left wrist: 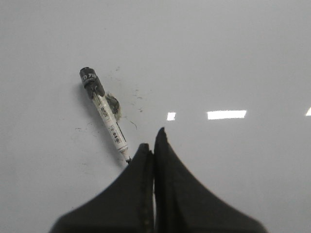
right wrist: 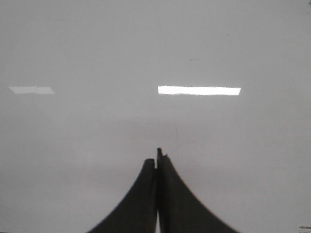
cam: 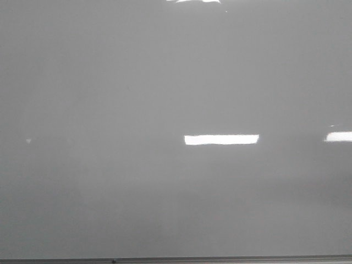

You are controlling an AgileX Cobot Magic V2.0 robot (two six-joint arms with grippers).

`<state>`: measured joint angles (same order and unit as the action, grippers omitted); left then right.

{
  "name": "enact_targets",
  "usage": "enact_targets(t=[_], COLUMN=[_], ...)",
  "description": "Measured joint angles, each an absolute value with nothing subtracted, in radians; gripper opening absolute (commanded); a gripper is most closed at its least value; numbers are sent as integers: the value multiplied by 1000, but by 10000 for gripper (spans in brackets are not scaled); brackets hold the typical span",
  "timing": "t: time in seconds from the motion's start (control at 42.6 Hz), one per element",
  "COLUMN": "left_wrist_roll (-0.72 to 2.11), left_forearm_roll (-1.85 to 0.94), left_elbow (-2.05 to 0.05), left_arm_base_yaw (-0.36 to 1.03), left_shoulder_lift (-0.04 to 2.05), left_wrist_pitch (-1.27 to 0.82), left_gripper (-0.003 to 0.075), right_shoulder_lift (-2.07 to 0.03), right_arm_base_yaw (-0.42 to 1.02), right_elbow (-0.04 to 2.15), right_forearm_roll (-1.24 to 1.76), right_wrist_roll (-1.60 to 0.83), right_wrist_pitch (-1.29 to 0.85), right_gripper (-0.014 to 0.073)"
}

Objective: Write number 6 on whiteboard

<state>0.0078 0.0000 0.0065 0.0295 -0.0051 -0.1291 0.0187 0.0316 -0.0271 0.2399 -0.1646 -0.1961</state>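
Note:
The whiteboard fills the front view, glossy pale grey, with no number 6 on it in any view. In the left wrist view a white marker with a black end lies flat on the board, its dark tip pointing at my left gripper. That gripper is shut and empty, its fingertips just beside the marker's tip. My right gripper is shut over bare board and holds nothing I can make out. Neither gripper shows in the front view.
Bright rectangular glare spots lie on the board. A thin grey frame edge runs along the near side. Faint dark smudges mark the board beside the marker. A faint thin line lies just beyond the right gripper.

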Motion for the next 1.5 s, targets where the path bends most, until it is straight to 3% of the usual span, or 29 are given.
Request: enact_targets(t=[0.235, 0.563, 0.704, 0.775, 0.869, 0.986, 1.08, 1.15, 1.362, 1.502], left_wrist_roll=[8, 8, 8, 8, 8, 8, 8, 8, -10, -113], left_forearm_roll=[0, 0, 0, 0, 0, 0, 0, 0, -21, -19], left_elbow=[-15, -335, -377, -378, -378, -378, -378, -371, -360, -362], left_arm_base_yaw=[29, 29, 29, 29, 29, 29, 29, 29, 29, 19], left_shoulder_lift=[-5, 158, 256, 278, 282, 282, 282, 282, 304, 433], left_wrist_pitch=[7, -213, -261, -269, -274, -274, -274, -274, -286, -286], left_gripper=[-20, -20, -20, -8, 104, 397, 562, 593, 585, 585], right_shoulder_lift=[19, -137, -259, -292, -310, -310, -310, -310, -310, -310], right_arm_base_yaw=[32, 32, 32, 32, 32, 32, 32, 32, 32, 32], right_elbow=[21, 329, 381, 385, 385, 385, 385, 385, 385, 388], right_forearm_roll=[288, 294, 294, 294, 294, 294, 294, 294, 294, 294], right_wrist_roll=[-165, -165, -165, -165, -165, -165, -165, -165, -165, -165], right_wrist_pitch=[-198, -344, -348, -348, -353, -353, -353, -353, -353, -353], right_gripper=[-60, -60, -56, -11, 146, 427, 561, 604, 601, 601])
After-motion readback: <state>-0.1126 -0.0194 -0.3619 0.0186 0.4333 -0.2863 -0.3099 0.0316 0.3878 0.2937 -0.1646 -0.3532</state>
